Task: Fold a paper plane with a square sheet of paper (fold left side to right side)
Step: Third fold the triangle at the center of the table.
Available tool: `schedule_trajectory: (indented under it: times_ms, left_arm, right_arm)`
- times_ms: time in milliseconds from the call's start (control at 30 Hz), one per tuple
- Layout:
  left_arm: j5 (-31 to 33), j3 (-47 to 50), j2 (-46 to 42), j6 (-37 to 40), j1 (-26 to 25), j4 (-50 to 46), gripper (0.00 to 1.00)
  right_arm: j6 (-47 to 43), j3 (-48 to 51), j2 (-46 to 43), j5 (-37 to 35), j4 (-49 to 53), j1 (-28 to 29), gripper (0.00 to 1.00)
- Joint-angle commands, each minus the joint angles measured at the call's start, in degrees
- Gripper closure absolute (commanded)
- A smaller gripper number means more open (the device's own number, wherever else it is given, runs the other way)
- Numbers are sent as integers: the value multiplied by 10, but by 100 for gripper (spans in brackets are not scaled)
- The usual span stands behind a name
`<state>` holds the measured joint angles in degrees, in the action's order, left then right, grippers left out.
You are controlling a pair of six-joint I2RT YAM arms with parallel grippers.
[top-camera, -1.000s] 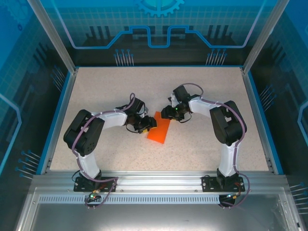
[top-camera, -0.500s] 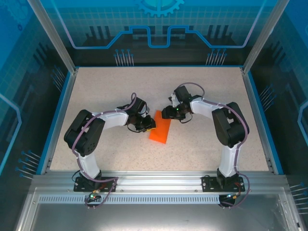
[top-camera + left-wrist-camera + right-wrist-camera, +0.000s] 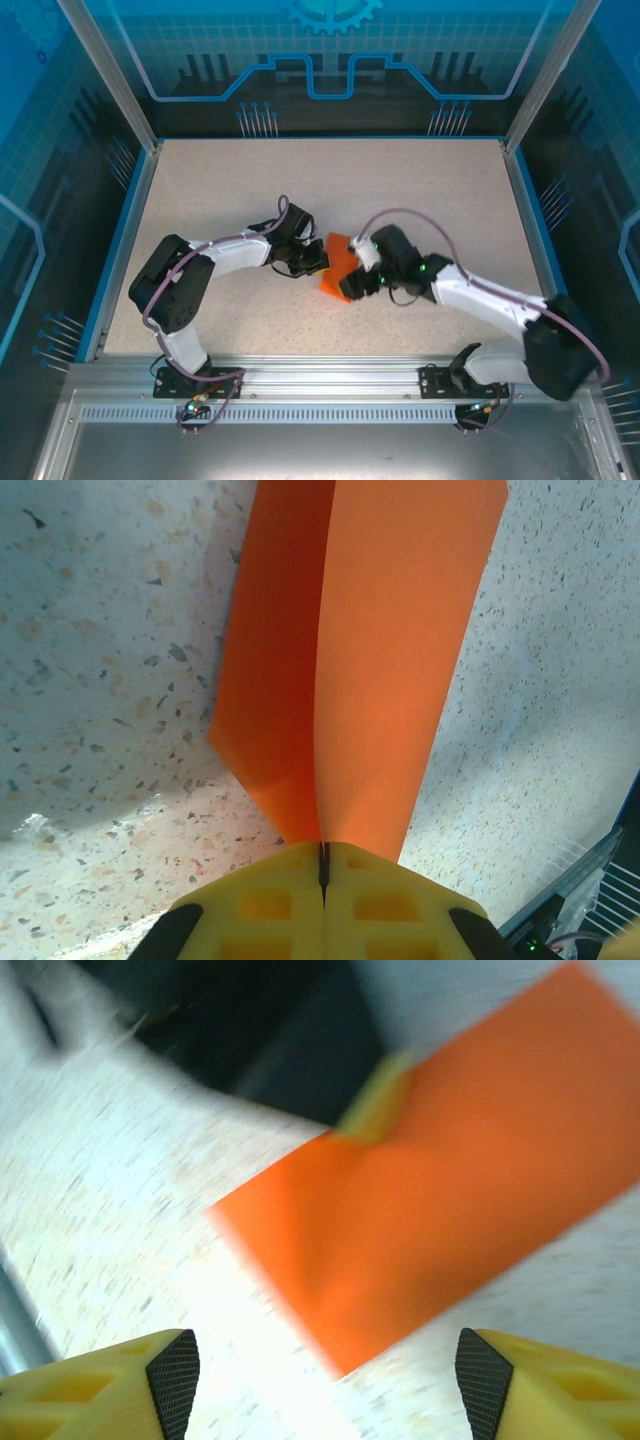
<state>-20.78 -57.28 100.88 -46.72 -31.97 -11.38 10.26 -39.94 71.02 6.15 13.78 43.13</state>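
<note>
Main risk sits at the left gripper [image 3: 322, 858]. Its pinch is on the very edge of the paper [image 3: 395, 650], so any pull or twist would prob. drag the thin sheet over the counter [image 3: 90, 680] or skew the layers, and the crease would land crooked. Second risk: the right gripper [image 3: 325, 1385] hangs over a corner of the paper w/ its fingers spread. If it drops off-line, a finger could catch the loose edge and crumple it (that view is blurred, so its height over the sheet can't be judged). The two grippers are also close together in the top view, so a bump btwn them is possible.

Left gripper: clenched tight, yellow fingers [image 3: 260, 905] pressed together w/ the orange edge nipped btwn them. The paper runs away from the pinch in two bands, one darker, meeting along a line. Right gripper: spread wide, grasping nothing, no contact I can make out. From above, the paper [image 3: 338, 270] lies mid-counter as a narrow oblong btwn the two grippers, partly under them.
</note>
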Motion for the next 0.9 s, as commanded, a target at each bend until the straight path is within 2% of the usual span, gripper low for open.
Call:
schedule_trajectory:
  times_ms: [0, 167, 333, 467, 667, 800, 867]
  left_arm:
    - [16, -4, -20, -21, -8, -19, 94]
    - [27, 2, -21, -27, -10, -22, 94]
    - [28, 4, -21, -32, -12, -18, 94]
    - [28, 1, -20, -29, -12, -23, 94]
    - [28, 0, -19, -27, -13, -26, 94]
    - [28, 0, -19, -25, -13, -29, 94]
    - [31, -1, -19, -24, -13, -32, 94]
  right_arm:
    - [-62, 37, -34, -143, -32, 81, 27]
    - [-105, 20, 28, -290, -44, 194, 27]
    - [-150, -10, 123, -362, -83, 251, 27]
    - [-163, -27, 171, -406, -119, 257, 28]
    - [-175, -43, 216, -431, -157, 253, 29]
    - [-179, -48, 239, -440, -170, 249, 36]
    - [-175, -48, 237, -439, -168, 244, 45]
